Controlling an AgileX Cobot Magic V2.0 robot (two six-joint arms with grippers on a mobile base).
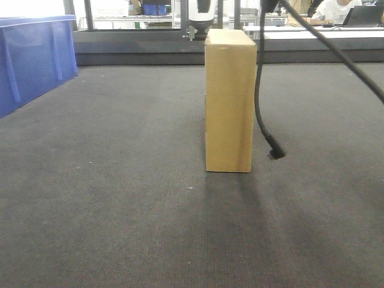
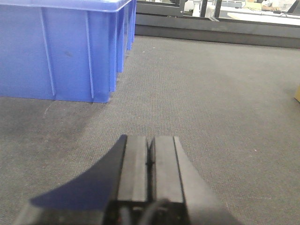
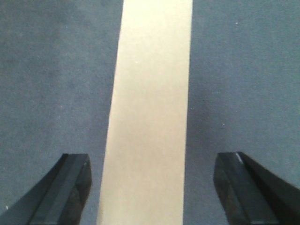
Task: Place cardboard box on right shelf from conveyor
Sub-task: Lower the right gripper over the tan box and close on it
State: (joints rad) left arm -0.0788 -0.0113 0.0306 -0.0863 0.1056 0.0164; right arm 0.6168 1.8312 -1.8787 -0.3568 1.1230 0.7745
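Note:
The cardboard box stands upright on the dark grey conveyor, tan and unmarked. From above, the right wrist view shows its narrow top face running up the middle of the frame. My right gripper is open above it. One finger is to its left and the other to its right, both clear of the cardboard. My left gripper is shut on nothing, low over the belt. A corner of the box shows at that view's right edge. The right shelf is out of view.
A large blue plastic bin sits on the belt at the far left, close ahead of the left gripper. A black cable hangs down just right of the box, its end in the air above the belt. A dark frame rail borders the belt's far side.

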